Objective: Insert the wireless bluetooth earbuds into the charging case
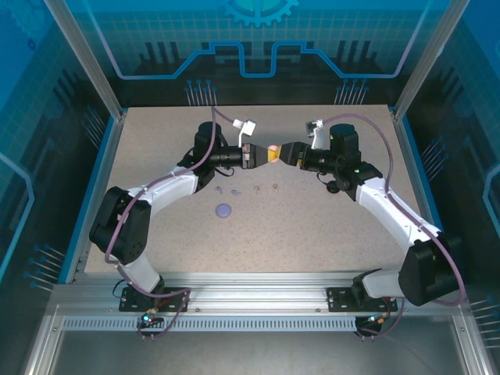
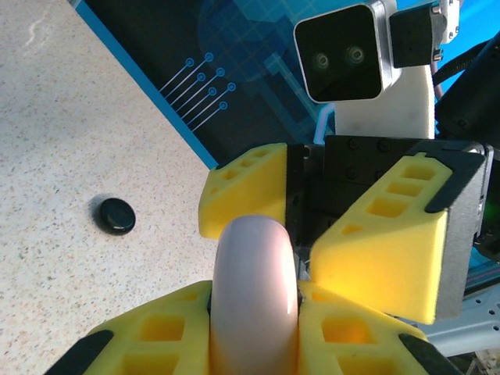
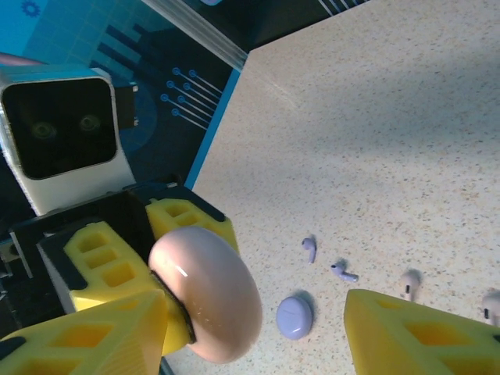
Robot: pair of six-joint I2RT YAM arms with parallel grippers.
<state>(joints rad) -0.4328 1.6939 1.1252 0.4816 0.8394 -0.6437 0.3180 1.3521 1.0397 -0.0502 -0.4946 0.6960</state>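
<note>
Bottom centre: left gripper (image 2: 254, 332) clamping pink case (image 2: 254, 289); right gripper (image 2: 312, 226) jaws spread just above. Black case (image 2: 115, 216) mid-left on table (image 2: 70, 117).

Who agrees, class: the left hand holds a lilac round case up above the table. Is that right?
No: the round case in the left hand is pink, not lilac, held above the table; the right wrist view shows it.

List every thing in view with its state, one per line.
pink case: closed, held above the table
left gripper: shut on pink case
right gripper: open, fingers either side of pink case
lilac case: closed, lying on table
black case: closed, lying on table
lilac earbuds: loose on table, outside any case
pink earbuds: loose on table
</note>
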